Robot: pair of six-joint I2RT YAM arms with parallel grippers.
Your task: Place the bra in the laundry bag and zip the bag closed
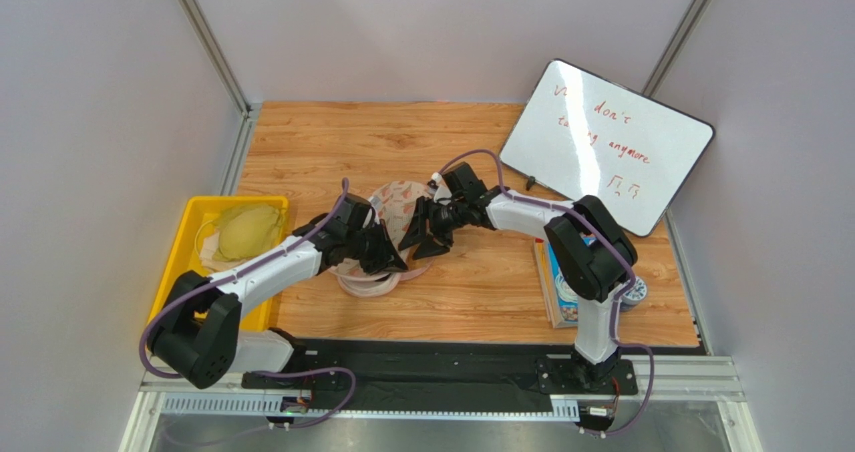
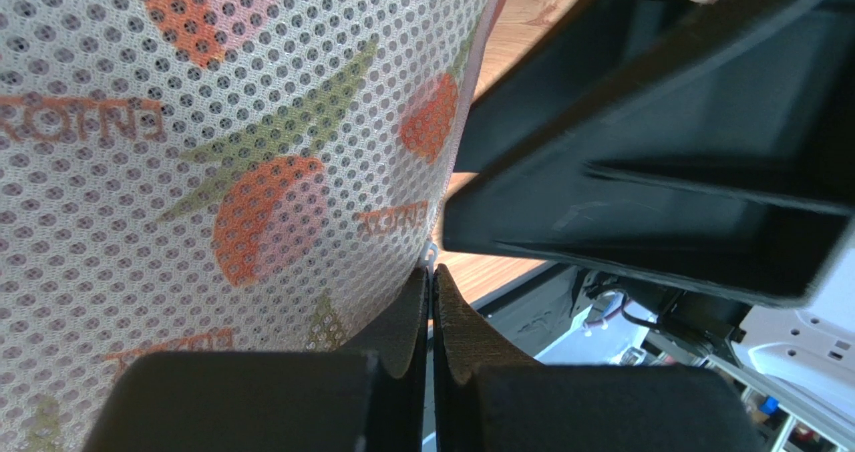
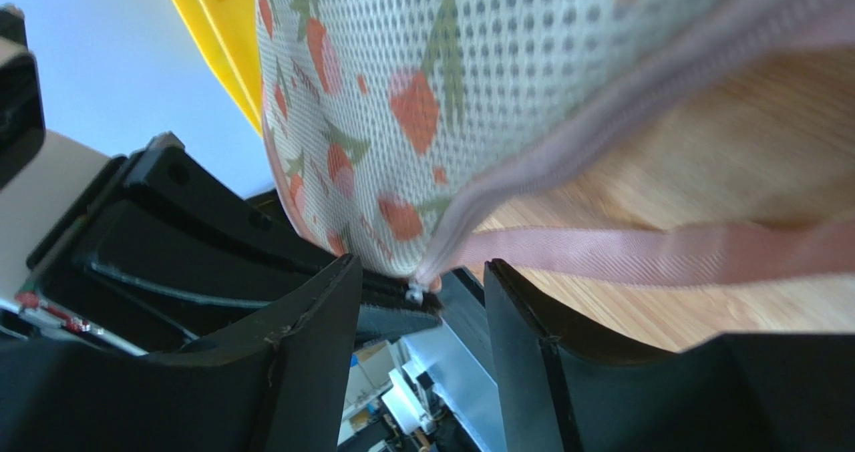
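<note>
- Wood table (image 1: 482,272) carried everything. Both arms reached in to its middle and met at the bag.
- Whiteboard (image 1: 607,147) leaned at the far right, well clear of the work; not an obstacle.
- Yellow bin (image 1: 179,257) sat at the left edge with pale yellow garments (image 1: 246,230) in it, just beside the left arm's forearm. It was a likely snag only if that arm swung outward.
- The laundry bag (image 1: 398,204) was at table centre between the two grippers. One domed half stood raised, with the pink-trimmed rim low on the table beneath it.
- The bra showed in no view. It was judged to be inside the bag, since only printed mesh and trim were visible.
- A box (image 1: 558,282) lay near the right arm's base, behind the work zone and out of the way.
- Left gripper (image 2: 433,282) was clenched, fingers pressed together right at the bag's edge. It held the zip pull in its fingertips, but whether fabric sat in the pinch could not be told.
- Right gripper (image 3: 421,272) had its jaws parted, straddling the zipper end and gripping nothing.
- The zipper pull (image 3: 414,292) was pinched in the left gripper's fingertips. The zip looked closed up to that point, with loose pink tape (image 3: 652,254) running on past it.
- Judgement: the zip was only partly done. The next move needed a clean pinch on the bag's edge by the right gripper, with the left arm's body crowding close behind it.
</note>
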